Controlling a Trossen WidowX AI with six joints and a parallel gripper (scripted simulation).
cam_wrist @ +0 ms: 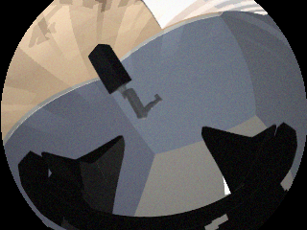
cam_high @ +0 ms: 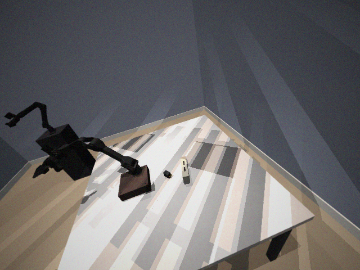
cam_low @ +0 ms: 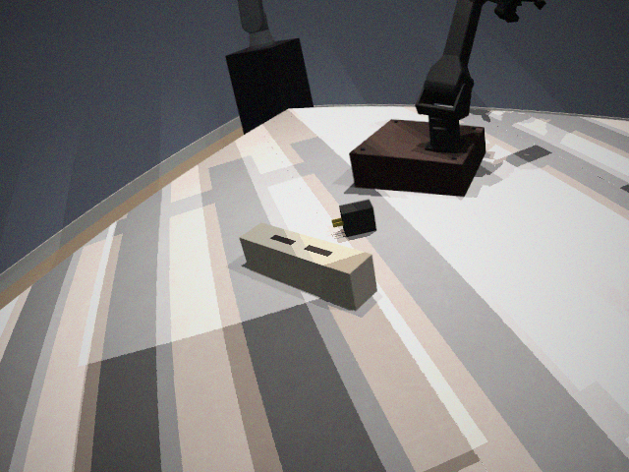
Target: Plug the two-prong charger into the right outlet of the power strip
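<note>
The black two-prong charger (cam_high: 166, 174) (cam_low: 358, 218) lies on its side on the table, its brass prongs (cam_low: 336, 222) pointing toward the power strip. The beige power strip (cam_high: 184, 170) (cam_low: 310, 266) lies a short way beside it, with two dark outlet slots (cam_low: 282, 239) (cam_low: 318, 250) facing up. My gripper (cam_high: 39, 171) (cam_wrist: 164, 136) is open and empty. It is held out beyond the table's edge over the floor, far from both objects. The wrist view shows neither charger nor strip.
The arm's brown base block (cam_high: 135, 184) (cam_low: 416, 159) stands on the table close to the charger. A tall black box (cam_high: 65, 152) (cam_low: 268, 81) (cam_wrist: 110, 67) stands on the floor just off the table, near the gripper. Walls enclose the room.
</note>
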